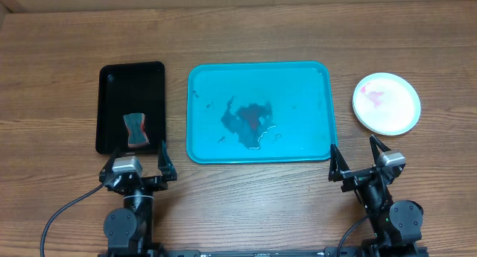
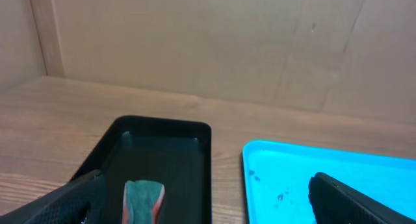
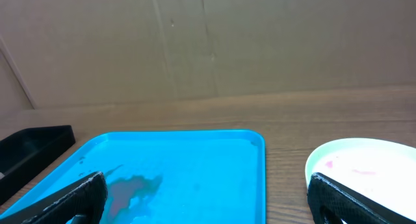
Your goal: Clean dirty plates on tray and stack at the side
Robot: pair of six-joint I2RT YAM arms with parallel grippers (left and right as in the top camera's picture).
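The turquoise tray point(image 1: 298, 82) lies mid-table with a dark red, wet smear point(image 1: 250, 121) on its floor and no plate on it. To its right, on the table, sits a stack of plates point(image 1: 386, 103). The top one is white with a faint pink smear, and a pale green rim shows beneath it. My left gripper point(image 1: 139, 159) is open at the table's near edge, in front of the black tray. My right gripper point(image 1: 355, 154) is open near the tray's front right corner. The right wrist view shows the tray point(image 3: 195, 159) and plates point(image 3: 364, 162) beyond the open right gripper point(image 3: 208, 204).
A black tray point(image 1: 112, 86) at the left holds a green sponge point(image 1: 135, 130) with red edges. The sponge point(image 2: 143, 199) stands between my left gripper's point(image 2: 208, 208) fingers' line of sight, further off. A cardboard wall backs the table.
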